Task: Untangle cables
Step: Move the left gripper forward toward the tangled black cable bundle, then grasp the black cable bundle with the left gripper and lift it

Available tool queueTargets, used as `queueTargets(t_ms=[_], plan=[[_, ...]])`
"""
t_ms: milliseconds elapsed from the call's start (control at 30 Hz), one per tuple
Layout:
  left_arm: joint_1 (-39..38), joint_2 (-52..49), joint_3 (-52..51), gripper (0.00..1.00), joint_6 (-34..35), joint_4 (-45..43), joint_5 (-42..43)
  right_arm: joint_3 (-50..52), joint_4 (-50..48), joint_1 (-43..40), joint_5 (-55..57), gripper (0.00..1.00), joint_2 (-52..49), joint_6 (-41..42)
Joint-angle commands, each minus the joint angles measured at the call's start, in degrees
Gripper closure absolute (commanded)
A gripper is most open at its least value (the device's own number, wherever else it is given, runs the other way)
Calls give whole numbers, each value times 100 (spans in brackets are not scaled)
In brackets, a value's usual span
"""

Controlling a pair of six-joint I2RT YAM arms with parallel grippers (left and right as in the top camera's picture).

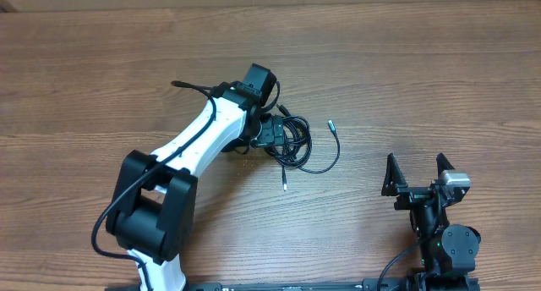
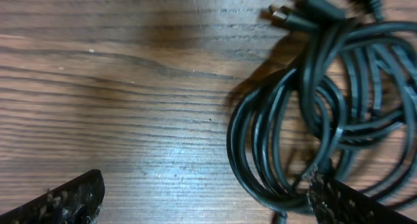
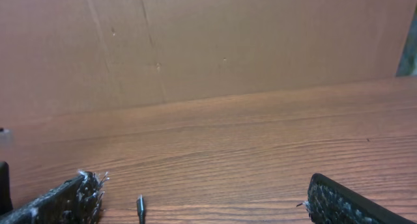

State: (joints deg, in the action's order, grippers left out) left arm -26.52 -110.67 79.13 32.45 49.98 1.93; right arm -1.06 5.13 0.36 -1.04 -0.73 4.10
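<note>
The cables (image 1: 297,145) lie in a black bundle of loops near the middle of the table (image 1: 439,63), a little to the right. From above, the bundle is longer one way than the other: its long side runs from far-left to near-right. One loose end with a teal tip (image 1: 330,123) sticks out on the right side and points to the far edge. Another loose end (image 1: 285,186) hangs out of the bundle and points to the near edge. The white left arm (image 1: 199,139) reaches in from the near-left and stops over the left part of the bundle. In the left wrist view, the left gripper (image 2: 208,208) is spread wide and holds nothing; bare wood shows between its fingers. One finger (image 2: 358,203) sits right at the edge of the loops, and I cannot tell if it presses on them. Two plug ends (image 2: 287,14) lie side by side at the top of that view. The right gripper (image 1: 417,174) stands well apart from the bundle, near the near-right edge. It is spread wide too, and it grips nothing. In its own view, a small cord tip (image 3: 140,208) shows low between its fingers, and a brown wall (image 3: 260,42) stands behind the table.
</note>
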Motion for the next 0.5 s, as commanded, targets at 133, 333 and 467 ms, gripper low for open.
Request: queueTargets(t_ms=[133, 333, 467], plan=[[-61, -291, 127, 0, -138, -138, 37, 61, -28, -22, 55, 0, 55, 22], [-70, -518, 127, 0, -138, -284, 39, 61, -28, -22, 55, 0, 55, 22], [-74, -682, 127, 0, -138, -293, 39, 61, -28, -22, 55, 0, 55, 22]])
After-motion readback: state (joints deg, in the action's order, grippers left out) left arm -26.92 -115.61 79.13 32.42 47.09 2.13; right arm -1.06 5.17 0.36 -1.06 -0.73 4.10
